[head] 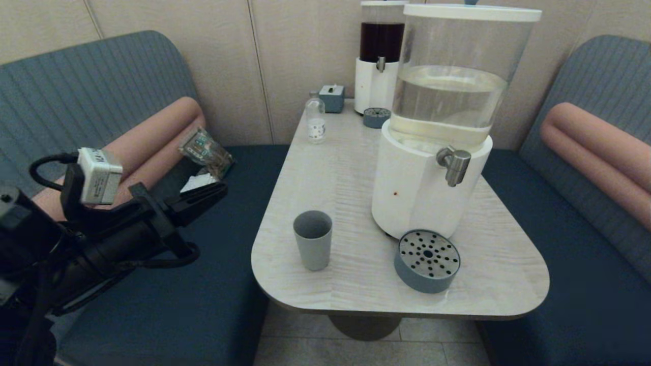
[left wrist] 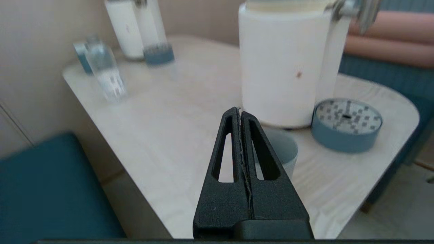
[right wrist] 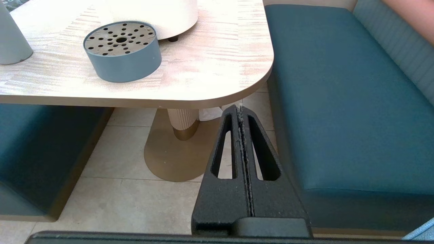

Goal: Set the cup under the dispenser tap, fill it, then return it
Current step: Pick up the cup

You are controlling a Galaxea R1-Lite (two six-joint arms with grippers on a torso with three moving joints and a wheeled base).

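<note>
The grey-blue cup [head: 313, 240] stands upright and empty near the table's front left corner; the left wrist view shows the cup [left wrist: 286, 150] partly behind my fingers. The steel dispenser tap [head: 454, 163] juts from the large clear-tank dispenser [head: 432, 188] above a round blue drip tray [head: 427, 260]. My left gripper [head: 221, 189] hovers left of the table over the bench, shut and empty, pointing toward the cup. My right gripper [right wrist: 240, 107] is shut and empty, low beside the table's right front corner, out of the head view.
A small clear bottle [head: 315, 121] with a white label, a blue box [head: 332, 96] and a smaller dark-liquid dispenser [head: 379, 56] with its own drip tray [head: 376, 117] stand at the back. A snack packet [head: 206, 150] lies on the left bench. Benches flank the table [head: 356, 152].
</note>
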